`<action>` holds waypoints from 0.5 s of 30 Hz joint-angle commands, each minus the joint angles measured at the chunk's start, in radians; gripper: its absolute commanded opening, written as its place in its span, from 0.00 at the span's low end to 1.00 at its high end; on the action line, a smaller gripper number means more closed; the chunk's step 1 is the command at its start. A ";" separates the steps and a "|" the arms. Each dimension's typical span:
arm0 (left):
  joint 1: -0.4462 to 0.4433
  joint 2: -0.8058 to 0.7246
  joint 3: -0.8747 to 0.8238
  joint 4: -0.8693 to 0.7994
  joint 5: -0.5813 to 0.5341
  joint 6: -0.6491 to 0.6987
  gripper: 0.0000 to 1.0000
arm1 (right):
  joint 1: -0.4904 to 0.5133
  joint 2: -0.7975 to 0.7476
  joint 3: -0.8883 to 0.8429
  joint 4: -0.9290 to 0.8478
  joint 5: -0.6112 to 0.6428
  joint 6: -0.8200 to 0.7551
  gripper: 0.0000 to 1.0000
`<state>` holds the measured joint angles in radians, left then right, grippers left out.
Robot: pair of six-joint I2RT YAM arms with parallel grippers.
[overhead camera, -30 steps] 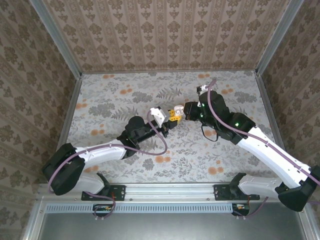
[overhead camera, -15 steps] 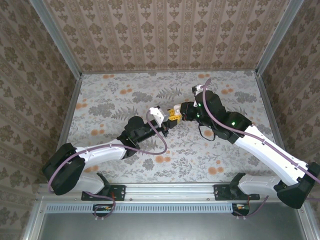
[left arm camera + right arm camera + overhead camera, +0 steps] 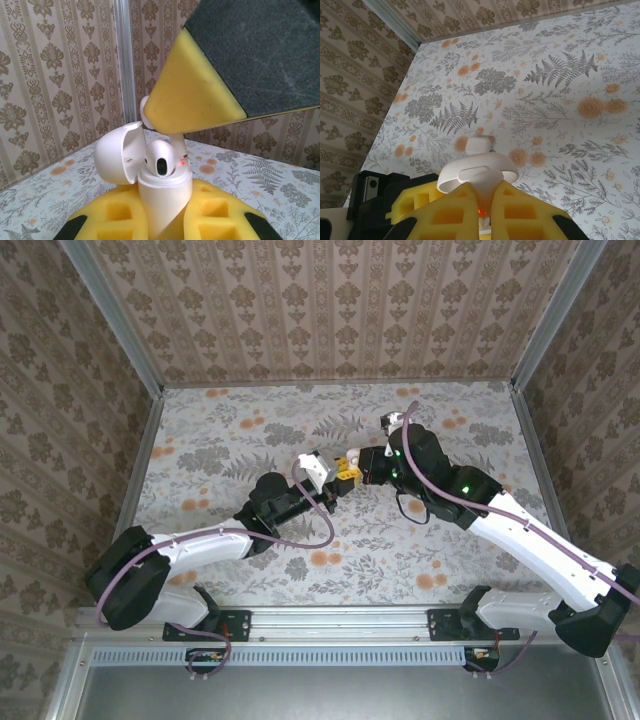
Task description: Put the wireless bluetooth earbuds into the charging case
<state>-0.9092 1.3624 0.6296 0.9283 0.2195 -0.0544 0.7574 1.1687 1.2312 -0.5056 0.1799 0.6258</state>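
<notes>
My left gripper (image 3: 165, 220) (image 3: 337, 482) is shut on the white charging case (image 3: 165, 197), held upright between its yellow pads with the lid (image 3: 117, 152) swung open to the left. One white earbud (image 3: 161, 160) sits in the case. My right gripper (image 3: 487, 200) (image 3: 353, 467) is shut on a second earbud (image 3: 179, 142), held from above with its stem reaching down into the case beside the first. A red light glows at the case's rim. In the right wrist view the earbud's head (image 3: 489, 181) shows between the pads, above the open lid (image 3: 470, 172).
Both grippers meet above the middle of the flowered table (image 3: 250, 430). A small white rounded piece (image 3: 477, 145) shows just beyond the lid; I cannot tell what it is. Patterned walls (image 3: 330, 310) close in the back and both sides.
My right gripper has moved slightly left with the earbud, staying close over the open case. The left arm and case have stayed put.
</notes>
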 commanded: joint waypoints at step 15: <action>-0.008 -0.008 0.024 0.084 0.000 -0.049 0.00 | 0.012 -0.001 -0.053 0.046 0.010 -0.072 0.10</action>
<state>-0.9092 1.3621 0.6296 0.9318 0.2146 -0.0834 0.7620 1.1667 1.1973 -0.4686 0.1963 0.5751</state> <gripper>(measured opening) 0.137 0.099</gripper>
